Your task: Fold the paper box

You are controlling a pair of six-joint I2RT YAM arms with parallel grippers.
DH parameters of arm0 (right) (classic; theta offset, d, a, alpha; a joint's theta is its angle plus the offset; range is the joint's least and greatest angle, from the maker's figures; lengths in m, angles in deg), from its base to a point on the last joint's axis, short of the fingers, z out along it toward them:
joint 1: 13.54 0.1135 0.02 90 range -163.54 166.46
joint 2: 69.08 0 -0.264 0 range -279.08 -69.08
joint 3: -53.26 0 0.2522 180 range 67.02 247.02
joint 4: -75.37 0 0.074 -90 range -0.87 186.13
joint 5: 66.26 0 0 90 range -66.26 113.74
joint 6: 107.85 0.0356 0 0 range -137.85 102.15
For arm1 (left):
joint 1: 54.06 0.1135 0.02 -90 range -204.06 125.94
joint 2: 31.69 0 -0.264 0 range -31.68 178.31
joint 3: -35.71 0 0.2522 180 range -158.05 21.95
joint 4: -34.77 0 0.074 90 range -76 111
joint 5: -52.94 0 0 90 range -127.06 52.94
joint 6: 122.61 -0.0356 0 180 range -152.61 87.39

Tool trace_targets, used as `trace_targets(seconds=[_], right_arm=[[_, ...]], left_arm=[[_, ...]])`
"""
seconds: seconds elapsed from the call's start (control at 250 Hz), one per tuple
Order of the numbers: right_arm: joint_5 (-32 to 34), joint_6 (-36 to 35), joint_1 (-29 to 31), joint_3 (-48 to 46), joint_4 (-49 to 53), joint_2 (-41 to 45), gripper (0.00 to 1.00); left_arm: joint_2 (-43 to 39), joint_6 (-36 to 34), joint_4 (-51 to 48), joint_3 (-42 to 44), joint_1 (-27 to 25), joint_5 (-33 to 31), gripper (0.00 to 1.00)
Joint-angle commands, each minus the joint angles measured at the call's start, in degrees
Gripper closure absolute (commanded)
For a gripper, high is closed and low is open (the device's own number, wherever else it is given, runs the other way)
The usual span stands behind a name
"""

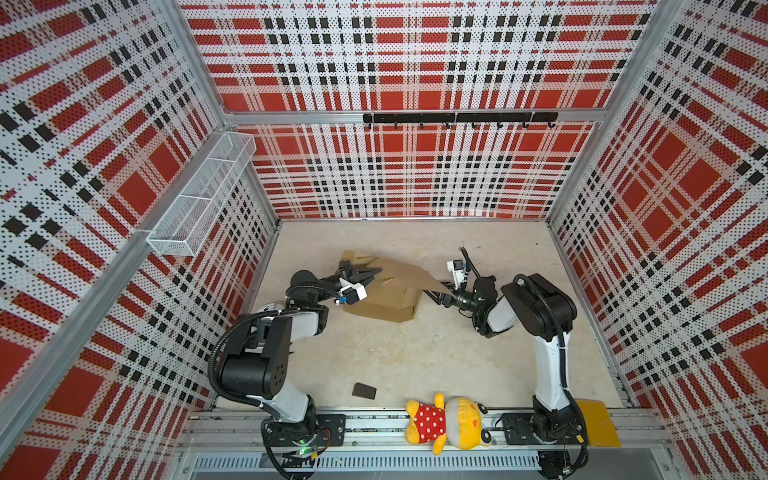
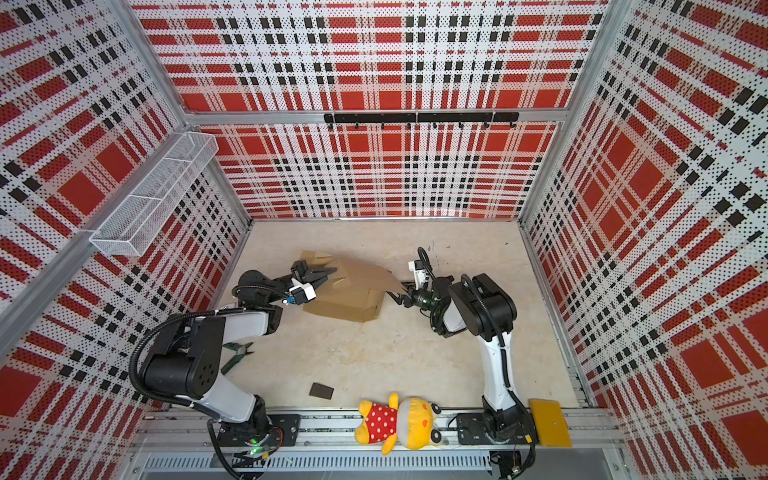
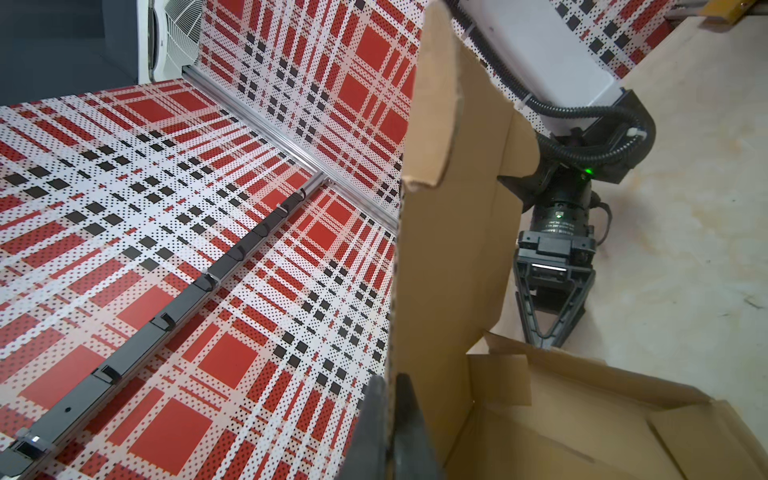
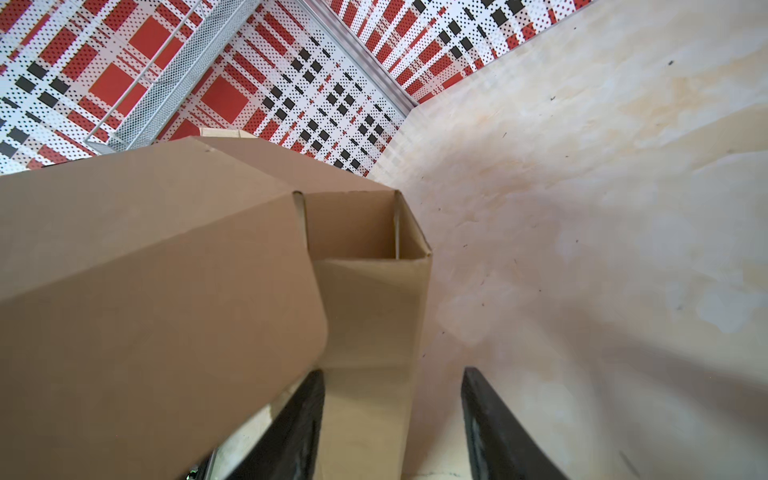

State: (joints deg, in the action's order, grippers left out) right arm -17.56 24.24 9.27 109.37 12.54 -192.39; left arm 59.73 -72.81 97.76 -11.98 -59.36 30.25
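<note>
Pale tabletop [image 1: 415, 365], paper box [image 1: 390, 307] resting on it, dark block [image 1: 364, 390], pliers [image 2: 237, 353]

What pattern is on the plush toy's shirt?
Red with white polka dots; the plush toy's shirt shows best in a top view.

A plush toy [image 1: 446, 424] lies near a dark block [image 1: 364, 391]; a yellow board [image 1: 596, 422] and wire basket [image 1: 199, 195] sit well apart.

Top views look down; wrist views (near) share the paper box [image 3: 449, 257].
</note>
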Motion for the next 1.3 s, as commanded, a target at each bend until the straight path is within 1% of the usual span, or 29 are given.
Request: trace_targets(seconds=[0.0,0.084,0.348,0.72,0.86,0.992,1.052,1.144,1.229,1.257,1.297], right_arm=[[0.3,0.6,0.9,1.2,-4.8,-1.7,0.45],[0.6,0.5,2.0,1.6,-4.8,-2.3,0.45],[3.0,0.0,4.6,0.7,-4.8,-3.9,0.43],[5.9,-0.3,8.0,-1.5,-4.7,-1.9,0.43],[6.9,-0.1,8.2,-2.3,-4.8,-0.5,0.43],[7.5,-0.3,8.2,-3.5,-4.8,0.7,0.44],[8.1,-0.8,7.9,-4.8,-4.8,1.6,0.43],[9.5,-0.8,5.7,-8.1,-4.8,4.7,0.38],[10.9,-0.7,2.9,-12.1,-4.8,9.2,0.33],[11.5,-0.3,1.9,-13.7,-4.7,10.8,0.24],[12.5,0.8,0.2,-15.8,-4.7,12.9,0.18]], left_arm=[[-1.1,-0.2,1.3,0.1,-0.6,1.5,1.0],[-0.9,0.9,1.3,-0.3,-0.5,0.3,1.0],[-0.7,0.9,1.3,-0.1,-0.7,0.6,1.0],[-0.3,1.3,1.2,-0.1,-1.0,-1.1,1.0],[-0.1,3.7,1.2,-0.8,-0.8,-3.2,1.0],[0.0,4.5,1.2,-1.4,-0.4,-4.2,1.0],[-0.1,6.7,1.1,-2.0,-0.3,-6.1,1.0],[0.1,13.3,0.7,-3.8,-0.5,-12.5,1.0],[0.0,15.8,-3.1,-6.2,-1.2,-18.2,1.0],[0.0,16.0,-6.0,-7.1,-1.4,-19.4,1.0],[0.1,16.0,-11.7,-9.3,-1.5,-20.7,1.0]])
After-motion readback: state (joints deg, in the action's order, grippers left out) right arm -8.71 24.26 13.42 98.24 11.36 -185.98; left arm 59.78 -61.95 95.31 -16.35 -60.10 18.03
